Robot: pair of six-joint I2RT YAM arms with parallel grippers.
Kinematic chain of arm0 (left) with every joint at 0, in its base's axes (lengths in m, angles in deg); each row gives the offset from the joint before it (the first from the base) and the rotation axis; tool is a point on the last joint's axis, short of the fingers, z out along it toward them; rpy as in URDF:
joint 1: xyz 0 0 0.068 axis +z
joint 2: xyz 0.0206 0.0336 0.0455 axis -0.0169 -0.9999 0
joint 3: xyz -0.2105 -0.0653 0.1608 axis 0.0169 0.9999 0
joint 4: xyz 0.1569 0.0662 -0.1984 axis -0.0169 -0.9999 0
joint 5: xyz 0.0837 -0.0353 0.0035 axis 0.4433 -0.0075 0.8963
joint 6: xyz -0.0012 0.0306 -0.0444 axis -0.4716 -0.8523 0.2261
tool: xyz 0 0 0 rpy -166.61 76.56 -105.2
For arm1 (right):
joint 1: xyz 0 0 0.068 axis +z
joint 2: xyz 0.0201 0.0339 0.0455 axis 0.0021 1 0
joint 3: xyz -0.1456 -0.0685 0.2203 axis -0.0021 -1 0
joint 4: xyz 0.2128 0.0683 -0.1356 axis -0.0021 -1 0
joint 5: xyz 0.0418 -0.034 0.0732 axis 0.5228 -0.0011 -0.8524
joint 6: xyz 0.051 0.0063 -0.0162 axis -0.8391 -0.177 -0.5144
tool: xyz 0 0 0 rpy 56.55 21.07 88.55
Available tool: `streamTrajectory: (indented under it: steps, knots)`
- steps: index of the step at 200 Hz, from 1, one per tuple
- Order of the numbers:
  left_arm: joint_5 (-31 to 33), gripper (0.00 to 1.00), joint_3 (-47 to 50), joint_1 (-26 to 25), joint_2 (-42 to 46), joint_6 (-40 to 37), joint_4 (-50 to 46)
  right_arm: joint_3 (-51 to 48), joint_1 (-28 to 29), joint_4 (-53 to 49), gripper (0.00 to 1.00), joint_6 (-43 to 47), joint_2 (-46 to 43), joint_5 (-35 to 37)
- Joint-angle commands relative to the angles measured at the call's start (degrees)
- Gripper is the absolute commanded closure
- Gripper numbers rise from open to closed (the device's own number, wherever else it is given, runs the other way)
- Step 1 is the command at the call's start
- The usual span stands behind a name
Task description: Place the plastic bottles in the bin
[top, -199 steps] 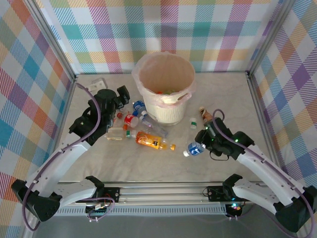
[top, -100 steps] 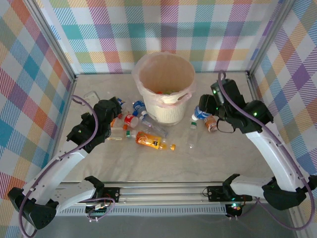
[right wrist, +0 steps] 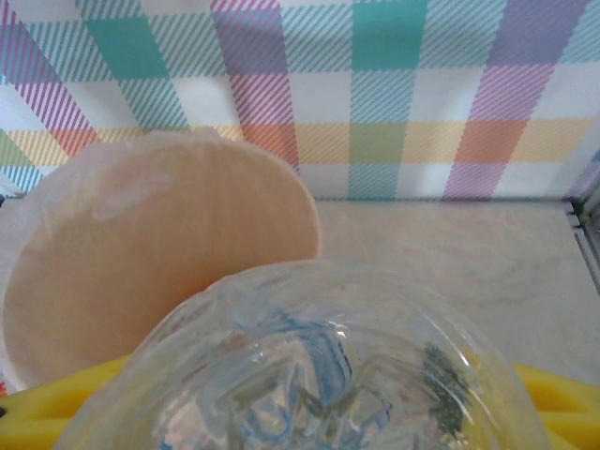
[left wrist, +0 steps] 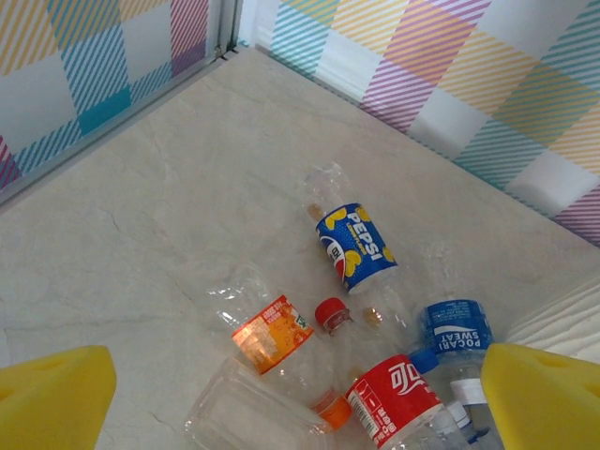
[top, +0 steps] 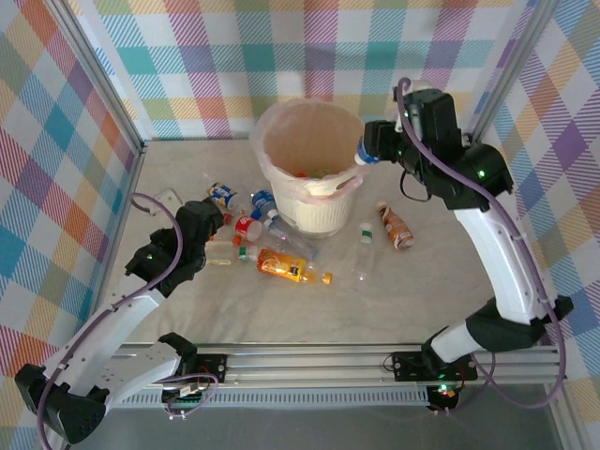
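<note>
- Holding a clear bottle [right wrist: 319, 375] tight in the right gripper [top: 368, 151] — up beside the rim of the bin [top: 323, 214].
- Hovering low with the left gripper [top: 214, 228], fingers wide apart — over loose bottles [left wrist: 354, 246] lying on the table [top: 422, 281], left of the bin.

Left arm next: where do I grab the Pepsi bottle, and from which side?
Grip the Pepsi bottle across its blue label, coming down from above. It lies on its side on the table, with bare surface either side of the label.
</note>
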Motion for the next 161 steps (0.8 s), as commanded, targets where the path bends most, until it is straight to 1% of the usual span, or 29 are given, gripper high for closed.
streamTrajectory:
  steps: [1,69,119,136,161]
  knots:
    - [-1.2,0.00,0.6,0.8,-0.4,1.3,-0.1,6.6,-1.2,1.6,0.68,3.4,4.8,-1.9]
    - [-4.0,0.00,1.2,1.4,-1.5,3.2,-0.6,29.7,-3.8,-4.6,0.67,2.1,24.5,-16.6]
    - [-7.4,0.00,2.7,1.4,-1.8,4.6,-0.2,29.1,-5.8,-2.5,0.67,0.2,30.2,-25.9]
    - [-7.4,0.00,3.1,1.5,-2.3,5.0,-0.5,29.1,-6.6,-2.2,0.67,-0.1,32.4,-29.2]
    - [-7.1,0.00,3.3,1.4,-2.6,5.1,-0.8,29.1,-7.3,-2.0,0.66,0.0,35.1,-32.2]
